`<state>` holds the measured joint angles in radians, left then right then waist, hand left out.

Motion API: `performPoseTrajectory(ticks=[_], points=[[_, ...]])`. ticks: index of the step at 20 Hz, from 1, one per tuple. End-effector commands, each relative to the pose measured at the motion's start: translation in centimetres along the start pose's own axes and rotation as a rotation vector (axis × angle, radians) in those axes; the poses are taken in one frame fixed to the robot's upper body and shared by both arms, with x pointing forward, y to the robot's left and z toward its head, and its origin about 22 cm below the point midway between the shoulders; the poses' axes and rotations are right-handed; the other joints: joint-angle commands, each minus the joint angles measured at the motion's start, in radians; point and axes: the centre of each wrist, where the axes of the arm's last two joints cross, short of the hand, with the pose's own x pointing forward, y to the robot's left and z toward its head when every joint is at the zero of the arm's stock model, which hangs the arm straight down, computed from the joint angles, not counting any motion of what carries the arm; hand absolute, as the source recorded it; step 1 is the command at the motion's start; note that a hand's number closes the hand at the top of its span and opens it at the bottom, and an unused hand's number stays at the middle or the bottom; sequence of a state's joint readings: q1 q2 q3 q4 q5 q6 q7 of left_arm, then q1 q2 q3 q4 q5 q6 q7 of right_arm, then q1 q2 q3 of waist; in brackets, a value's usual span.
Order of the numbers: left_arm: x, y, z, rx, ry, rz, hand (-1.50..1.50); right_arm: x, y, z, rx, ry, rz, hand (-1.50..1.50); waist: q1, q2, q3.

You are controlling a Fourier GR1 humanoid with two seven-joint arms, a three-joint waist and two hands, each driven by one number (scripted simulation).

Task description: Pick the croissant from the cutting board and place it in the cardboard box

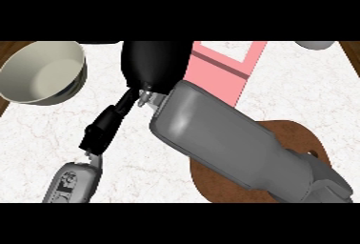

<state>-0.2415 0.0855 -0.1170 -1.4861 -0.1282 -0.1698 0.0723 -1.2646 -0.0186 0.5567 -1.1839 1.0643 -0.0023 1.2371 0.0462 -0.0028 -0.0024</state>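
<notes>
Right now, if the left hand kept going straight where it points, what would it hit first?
Probably the black right hand, near its wrist: the black left hand points up and right toward it. Heights are unclear, so it might pass beneath.

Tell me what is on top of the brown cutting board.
Only the robot's grey right forearm shows above the cutting board, crossing most of it. No croissant shows on the bare wood; whatever lies beneath the arm is hidden.
</notes>
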Motion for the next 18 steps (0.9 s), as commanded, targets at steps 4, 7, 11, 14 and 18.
performPoseTrajectory(ticks=[4, 7, 11, 14, 18], points=[[-0.6, 0.3, 0.1, 0.0, -0.002, -0.003, 0.0, 0.5, 0.3, -2.2, 0.003, 0.261, -0.076, 1.5, -0.006, 0.008, 0.0], [0.1, -1.1, 0.1, -0.004, -0.002, 0.0, 0.0, 0.2, 0.4, -4.2, -0.023, 0.292, -0.081, 1.5, -0.004, 0.009, 0.001], [0.0, 0.3, 0.8, 0.016, -0.001, 0.002, 0.0, -0.5, 1.1, -6.2, -0.03, 0.321, -0.031, 1.5, -0.014, 0.008, 0.001], [0.7, 0.2, 0.0, 0.028, 0.003, -0.004, 0.0, -2.1, 3.8, -6.5, -0.013, 0.311, 0.016, 1.5, -0.023, 0.008, 0.001], [0.0, 0.3, 0.6, 0.005, -0.012, 0.009, 0.0, -3.2, 5.3, -7.8, 0.032, 0.316, 0.054, 1.5, -0.02, 0.009, 0.001]])
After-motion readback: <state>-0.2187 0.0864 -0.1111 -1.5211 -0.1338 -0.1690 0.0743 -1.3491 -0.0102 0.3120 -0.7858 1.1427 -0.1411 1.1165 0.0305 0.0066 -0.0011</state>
